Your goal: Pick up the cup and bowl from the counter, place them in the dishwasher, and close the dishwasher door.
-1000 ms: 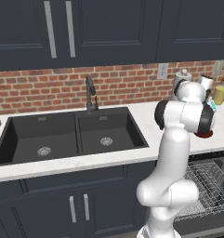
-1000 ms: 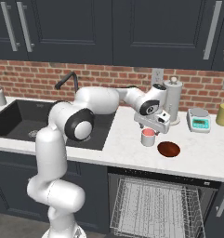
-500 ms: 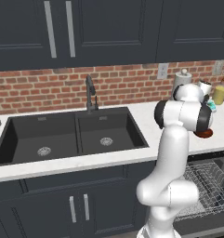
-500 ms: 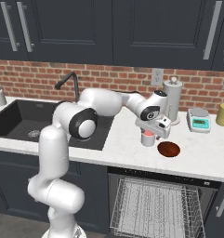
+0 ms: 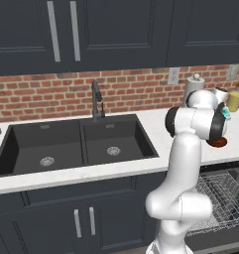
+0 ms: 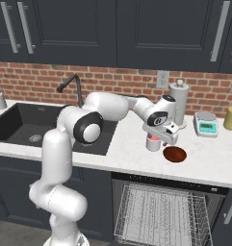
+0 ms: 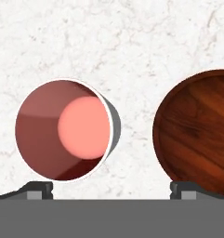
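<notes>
Cup [image 7: 62,130]: small, round, pale grey outside, red inside; upright on the counter [image 7: 108,42], seen from straight above in hand view — pale pink floor, darker red inner wall, thin pale rim, grey shadow on one side. In right base view the cup [image 6: 151,143] shows as a short pale grey cylinder, top hidden by the gripper [image 6: 161,136] just over it. In left base view cup is hidden behind the arm.

Bowl [image 7: 199,135]: shallow, glossy, dark red-brown w/ wood-like streaks; just beside cup, not touching — strip of white marble between them. Cut off at frame edge in hand view. Right base view gives the whole bowl [image 6: 174,154], flat on counter near front edge. Left base view: only a sliver of bowl [image 5: 217,142] past the arm.

Gripper [image 7: 111,189]: jaws spread wide, holding nothing; one tip at cup's rim, other over bowl's edge. Tips only partly seen at bottom of hand view.

Dishwasher [image 6: 158,211]: under counter, below cup and bowl; grey wire rack pulled out. Left base view catches rack corner [image 5: 222,198] only. Door not made out with certainty in either.

Other, right base view: white canister [image 6: 179,102] by brick wall, small scale [image 6: 206,124], yellow jar [image 6: 231,117] cut by frame edge, black double sink [image 6: 26,127] w/ dark faucet [image 6: 71,86].
</notes>
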Controlling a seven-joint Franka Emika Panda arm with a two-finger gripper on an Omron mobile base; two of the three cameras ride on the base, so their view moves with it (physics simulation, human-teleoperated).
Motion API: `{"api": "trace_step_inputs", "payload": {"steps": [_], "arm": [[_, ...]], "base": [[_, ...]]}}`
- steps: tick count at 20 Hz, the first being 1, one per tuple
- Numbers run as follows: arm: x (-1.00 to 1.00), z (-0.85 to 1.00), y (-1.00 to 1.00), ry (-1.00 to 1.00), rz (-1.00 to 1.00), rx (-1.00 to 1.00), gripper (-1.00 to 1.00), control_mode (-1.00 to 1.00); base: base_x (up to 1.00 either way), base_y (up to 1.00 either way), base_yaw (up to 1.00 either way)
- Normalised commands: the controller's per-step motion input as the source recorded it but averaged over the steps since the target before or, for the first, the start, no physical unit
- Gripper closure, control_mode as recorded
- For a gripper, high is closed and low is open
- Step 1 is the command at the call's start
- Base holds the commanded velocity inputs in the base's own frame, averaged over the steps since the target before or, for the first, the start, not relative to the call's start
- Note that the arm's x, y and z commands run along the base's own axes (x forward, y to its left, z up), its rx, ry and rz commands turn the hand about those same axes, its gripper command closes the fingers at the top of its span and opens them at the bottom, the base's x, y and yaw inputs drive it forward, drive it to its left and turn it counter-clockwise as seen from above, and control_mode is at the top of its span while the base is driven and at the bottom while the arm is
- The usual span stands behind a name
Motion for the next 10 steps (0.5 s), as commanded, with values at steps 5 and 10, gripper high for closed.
{"api": "trace_step_inputs", "payload": {"steps": [5, 10], "arm": [[0.05, 0.01, -0.02, 0.0, -0.16, 0.08, -1.0, -1.0], [0.26, 0.0, -0.05, 0.0, -0.16, 0.06, -1.0, -1.0]], "base": [[0.0, 0.0, 0.0], [0.0, 0.0, 0.0]]}}
